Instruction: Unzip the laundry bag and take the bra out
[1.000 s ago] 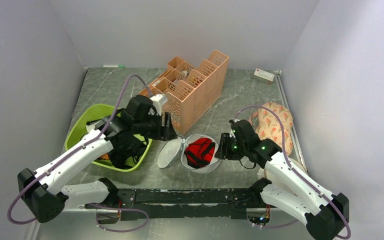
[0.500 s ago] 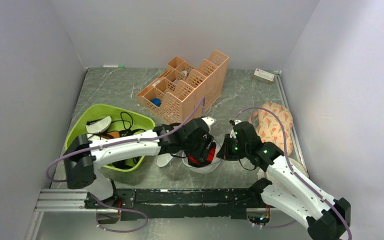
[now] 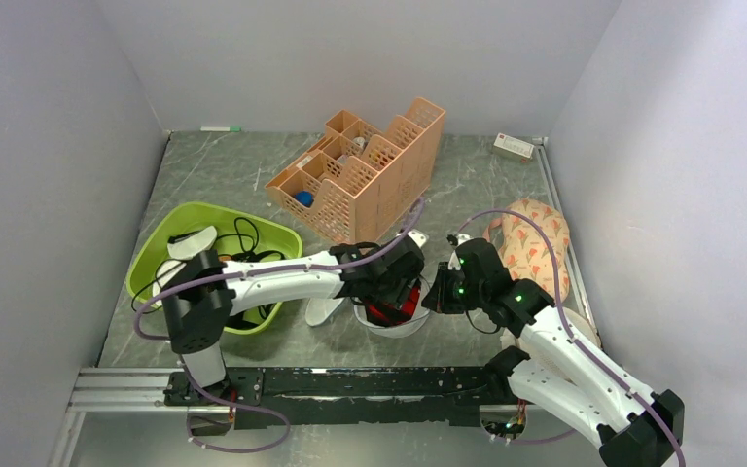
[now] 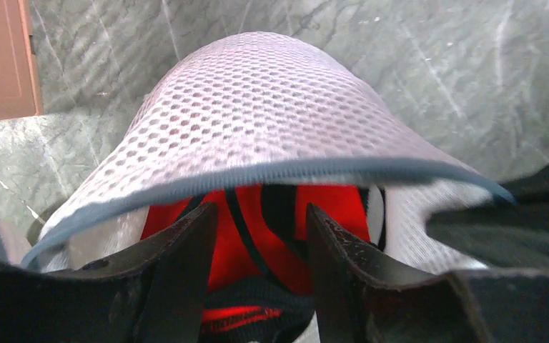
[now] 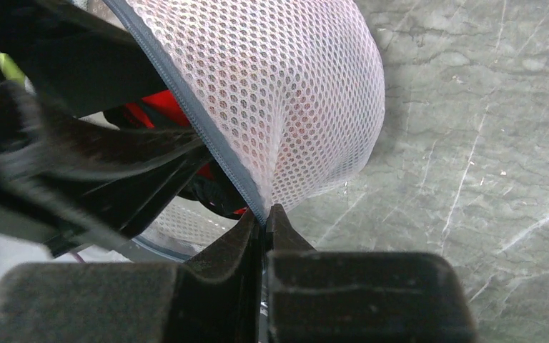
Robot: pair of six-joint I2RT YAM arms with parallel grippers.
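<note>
Fingers (image 4: 179,271) of the left gripper (image 4: 261,214) are spread apart and reach down into the mouth of the bag (image 4: 257,107), with the bra (image 4: 246,250) directly beneath and between them. The right gripper (image 5: 263,218) is clenched on the bag's grey zipper rim at its right side. The bag sits on the tabletop (image 3: 214,165) near the front edge, between the two grippers. Its mouth faces upward and its lid (image 3: 323,309) lies flat to the left. The bra lies crumpled inside, so its long axis cannot be told.
</note>
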